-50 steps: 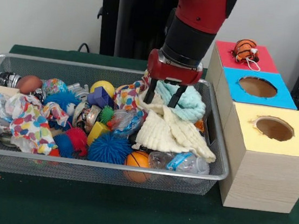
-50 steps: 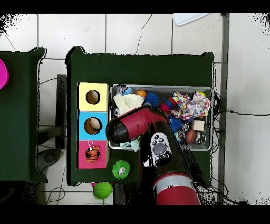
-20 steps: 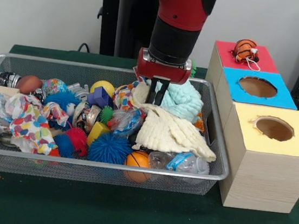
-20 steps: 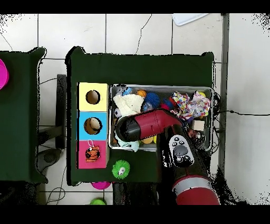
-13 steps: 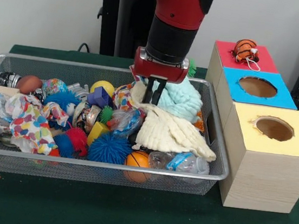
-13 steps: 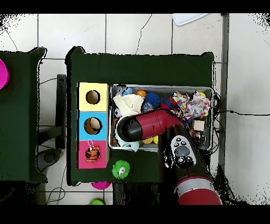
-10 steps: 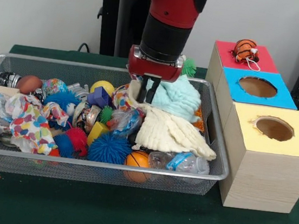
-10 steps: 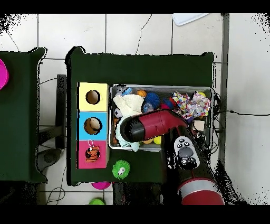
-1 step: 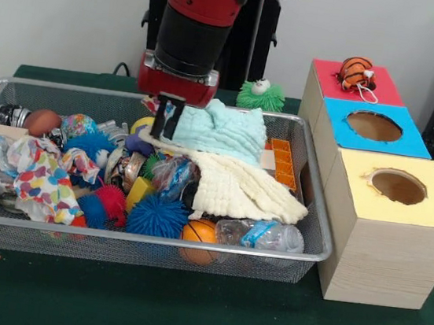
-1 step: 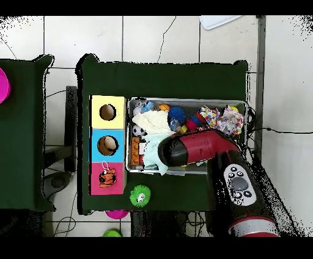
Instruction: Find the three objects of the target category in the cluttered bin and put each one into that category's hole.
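I'm looking at a dark green cloth-covered table point(image 9: 183, 309) set against a pale wall, with tiled floor showing around it from above. Nearest me is the wire mesh bin point(image 9: 136, 240); along its front lie a small orange basketball point(image 9: 201, 232), a crumpled clear plastic bottle point(image 9: 260, 234), a blue spiky rubber ball point(image 9: 157, 215) and a heart-print cloth point(image 9: 45, 177). To the side stand three wooden boxes in a row, topped yellow point(image 9: 396, 188), blue point(image 9: 373, 126) and red point(image 9: 355, 82), the first two with round holes, the red one carrying a striped orange plush point(image 9: 356, 72). Mid-bin, a cream knitted cloth point(image 9: 238, 187) sprawls flat. Since half a second ago the gripper point(image 9: 167, 118) has swung sideways across the bin, dragging the pale teal ribbed cloth point(image 9: 219, 131) with it; its fingers are pinched onto that cloth's edge, and an orange ridged block point(image 9: 282, 162) is now uncovered. Beyond the bin sits a green fuzzy ball point(image 9: 260, 96)
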